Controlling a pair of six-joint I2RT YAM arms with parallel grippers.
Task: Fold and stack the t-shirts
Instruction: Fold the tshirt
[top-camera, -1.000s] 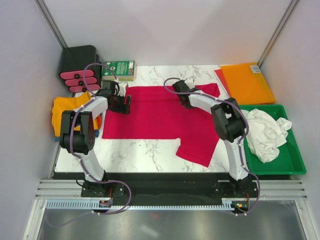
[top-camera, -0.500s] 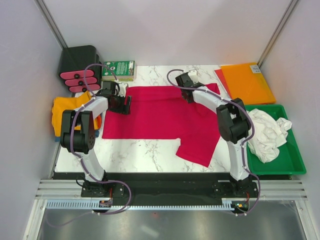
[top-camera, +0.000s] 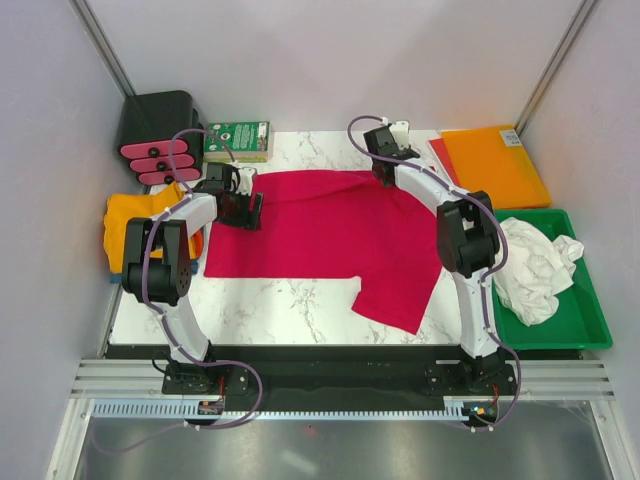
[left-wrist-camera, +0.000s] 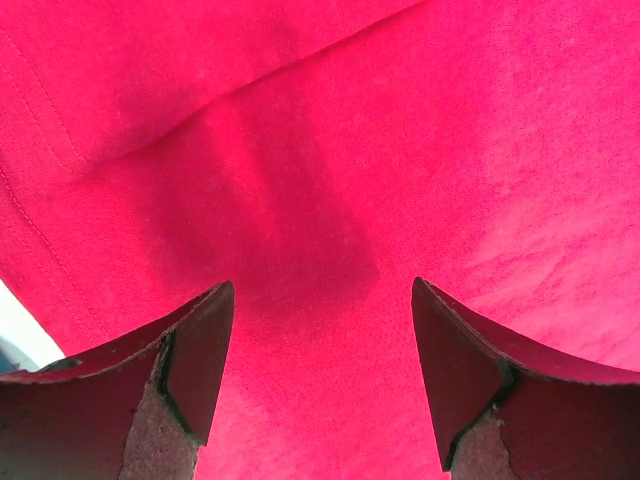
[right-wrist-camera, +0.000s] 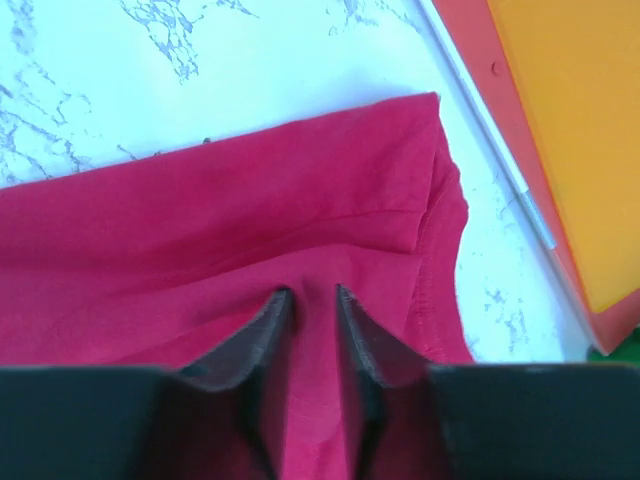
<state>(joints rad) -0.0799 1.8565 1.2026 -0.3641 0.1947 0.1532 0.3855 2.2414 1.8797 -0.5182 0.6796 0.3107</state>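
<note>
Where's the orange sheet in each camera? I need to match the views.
Top: orange sheet at the table's far right corner.
Left wrist: not in it.
Right wrist: along the right edge.
Shared landmark: the red shirt, filling the left wrist view and lying below the right wrist camera.

A red t-shirt (top-camera: 320, 235) is spread flat on the marble worktop (top-camera: 260, 305), with one sleeve pointed toward the near edge. The left gripper (top-camera: 245, 208) is placed at its far left corner, the right gripper (top-camera: 384, 172) at its far edge. A yellow t-shirt (top-camera: 128, 222) is seen at the left, and a white t-shirt (top-camera: 528, 265) is heaped in the green tray (top-camera: 590, 325)
</note>
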